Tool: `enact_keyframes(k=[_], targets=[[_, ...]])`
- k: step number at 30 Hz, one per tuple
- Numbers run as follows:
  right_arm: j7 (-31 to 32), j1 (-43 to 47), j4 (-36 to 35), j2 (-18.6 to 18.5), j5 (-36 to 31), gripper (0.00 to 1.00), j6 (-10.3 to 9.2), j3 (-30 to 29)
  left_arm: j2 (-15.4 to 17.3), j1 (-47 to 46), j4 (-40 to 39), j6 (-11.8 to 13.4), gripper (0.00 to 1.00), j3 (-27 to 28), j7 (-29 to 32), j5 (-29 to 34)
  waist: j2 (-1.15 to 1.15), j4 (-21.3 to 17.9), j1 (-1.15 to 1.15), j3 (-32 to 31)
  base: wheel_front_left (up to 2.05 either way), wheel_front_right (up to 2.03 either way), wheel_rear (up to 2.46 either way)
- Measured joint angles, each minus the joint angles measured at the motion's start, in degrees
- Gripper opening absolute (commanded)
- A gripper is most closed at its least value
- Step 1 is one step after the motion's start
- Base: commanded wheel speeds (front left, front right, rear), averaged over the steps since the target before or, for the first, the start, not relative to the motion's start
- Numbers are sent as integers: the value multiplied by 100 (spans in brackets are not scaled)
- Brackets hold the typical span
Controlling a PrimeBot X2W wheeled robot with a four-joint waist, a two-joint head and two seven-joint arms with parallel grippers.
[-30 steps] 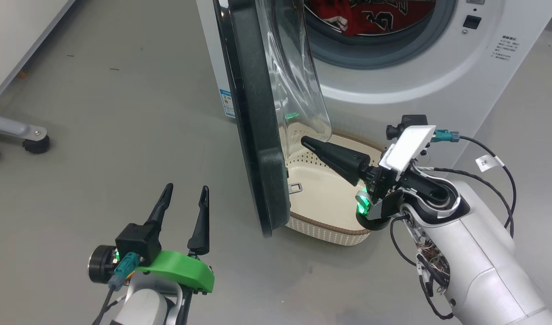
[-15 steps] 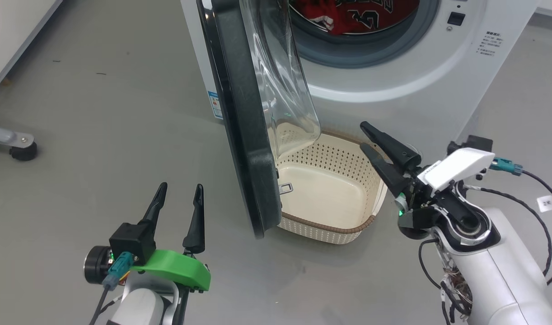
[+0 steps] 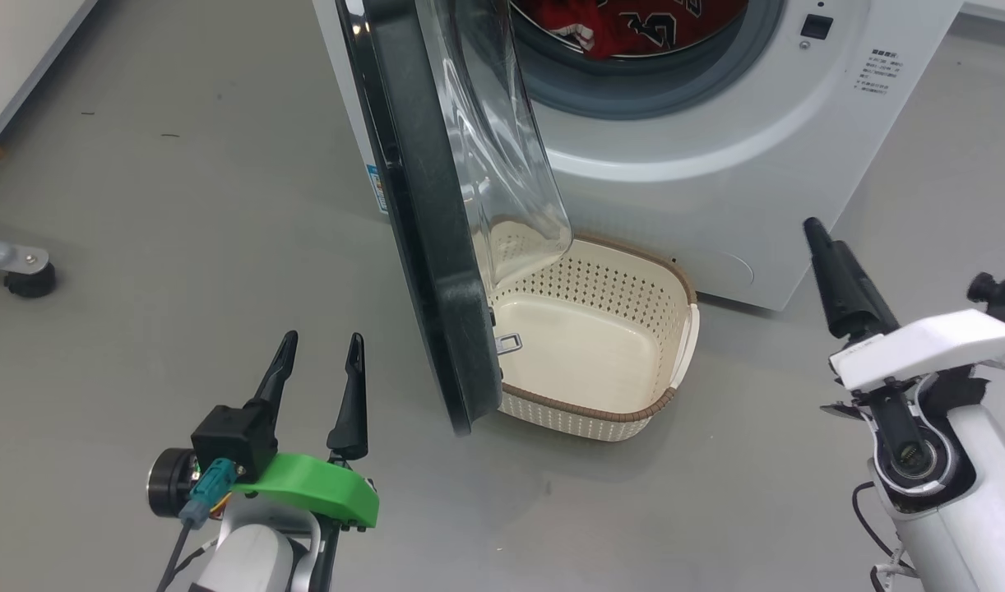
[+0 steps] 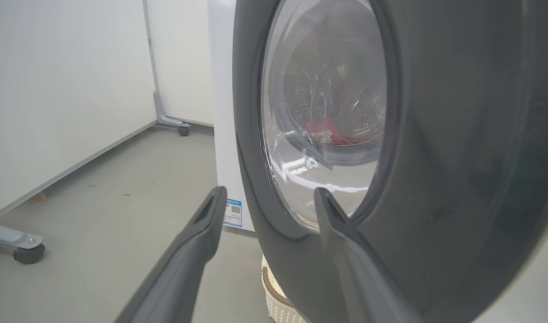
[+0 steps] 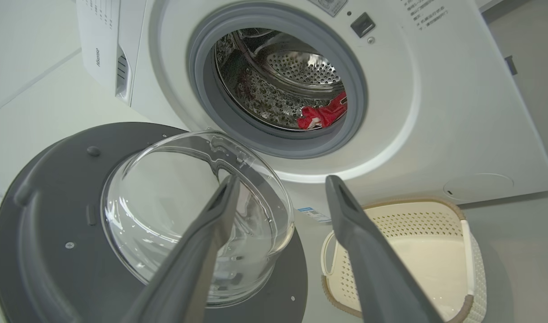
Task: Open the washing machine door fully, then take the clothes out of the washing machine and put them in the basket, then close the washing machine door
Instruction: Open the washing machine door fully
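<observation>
- Door [image 3: 424, 247] of the washing machine [image 3: 716, 164] stands about half open, its black edge turned toward the head camera. I judge the first step is not finished.
- The clothes [image 3: 634, 29], one red jersey, lie low inside the drum, and no part hangs out.
- The basket [image 3: 601, 404] sits on the floor [image 3: 182, 247] just below the drum opening, probably so that the jersey travels only a short way. Its left end lies under the glass bowl of the door.
- The left claw [image 3: 322, 337] is open and empty. It is on the outer side of the door, near the black ring but apart from it, which looks like the wrong place to push the door wider.
- The right claw [image 5: 283, 179] is also open and empty. It is on the inner side, well apart from the door and the basket.
- The floor to the left of the door is bare, so the door has room to swing. The lower edge of the door passes close above the basket rim and could perhaps catch it.
</observation>
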Motion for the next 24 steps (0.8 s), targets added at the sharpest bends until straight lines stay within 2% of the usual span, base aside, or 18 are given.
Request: enact_keyframes(k=[6, 10, 13, 19, 24], targets=[[-972, 208, -32, -416, -1028, 100, 0, -69, 0, 1, 1, 0, 100, 7, 0, 0, 0, 5, 0, -38, 0, 0, 0], [-1578, 252, -10, -818, -2095, 100, 0, 62, 0, 13, 34, 0, 100, 8, 0, 0, 0, 2, 0, -88, 0, 0, 0], [-1649, 266, 9, -1034, -2863, 100, -12, 93, 0, 48, 44, 0, 100, 8, 0, 0, 0, 1, 0, -113, 0, 0, 0], [-1539, 474, 12, -994, -3844, 100, -416, 193, 0, 93, 60, 0, 100, -1, 0, 1, 0, 1, 0, -159, 0, 0, 0], [-1501, 639, -103, -584, -4224, 100, -614, 94, 1, 94, 76, 0, 100, -20, 0, 1, 0, -6, 0, -182, 0, 0, 0]])
